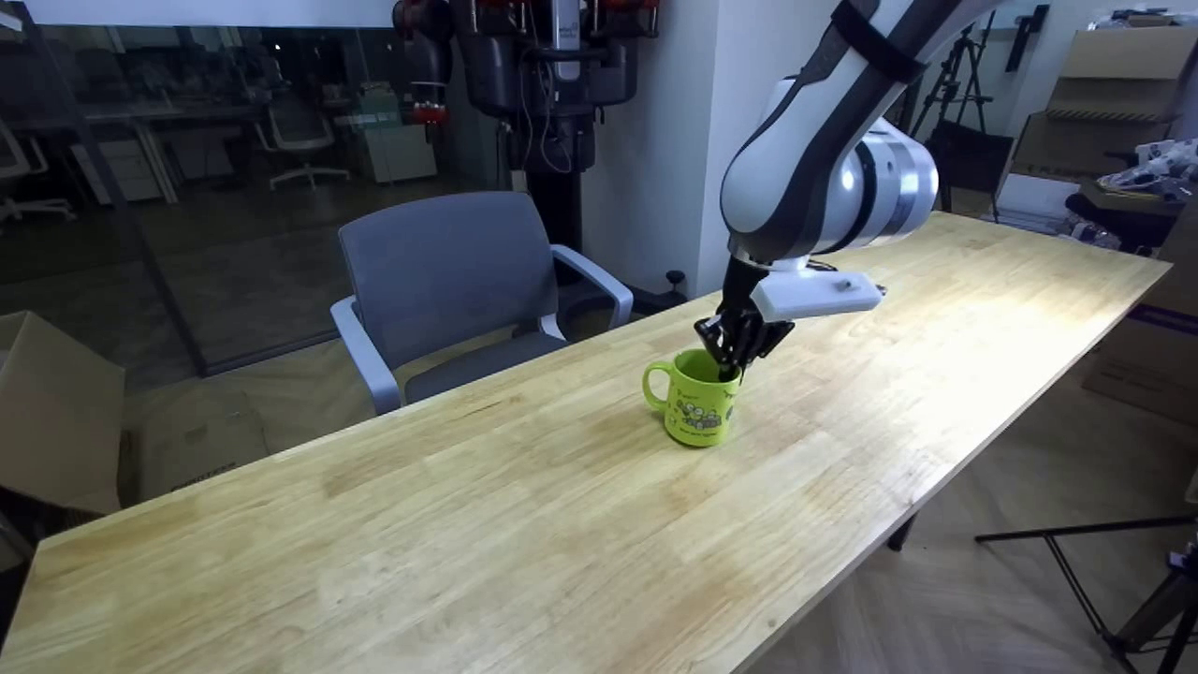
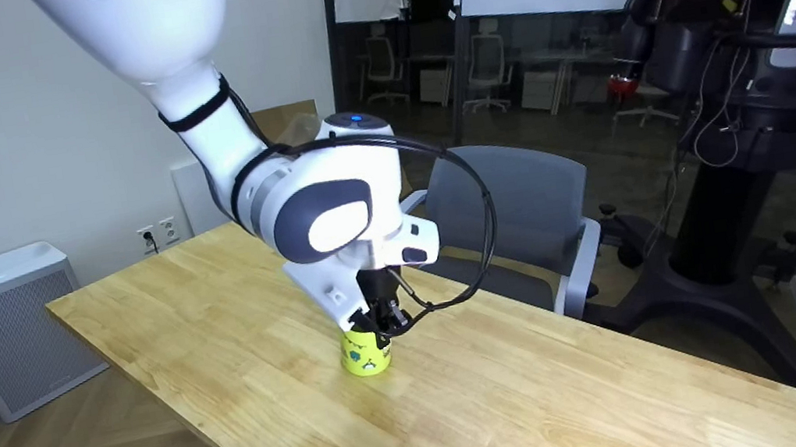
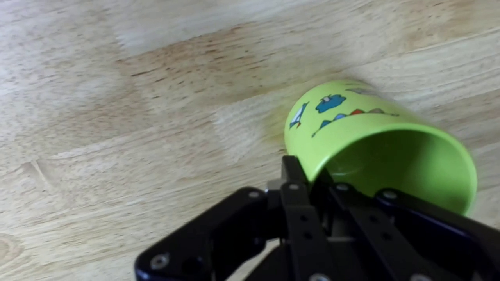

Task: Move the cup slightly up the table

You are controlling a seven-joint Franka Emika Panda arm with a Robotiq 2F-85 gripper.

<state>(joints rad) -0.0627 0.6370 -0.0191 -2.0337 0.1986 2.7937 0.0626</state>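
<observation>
The lime-green cup (image 1: 697, 407) stands upright on the light-wood table (image 1: 449, 534). Its loop handle points away from my gripper in that exterior view. My gripper (image 1: 732, 360) comes down on the cup's rim from above. In the wrist view the gripper (image 3: 309, 177) is shut on the cup wall (image 3: 332, 117), one finger inside the cup and one outside. In an exterior view the cup (image 2: 365, 354) shows only its lower part, as the gripper (image 2: 381, 328) and arm cover its rim and handle. I cannot tell whether its base is slightly off the table.
A grey office chair (image 1: 449, 281) stands close against the table's long edge, and it also shows in an exterior view (image 2: 513, 198). A red and black robot (image 2: 704, 51) stands behind it. A black cable (image 2: 486, 202) loops out from my wrist.
</observation>
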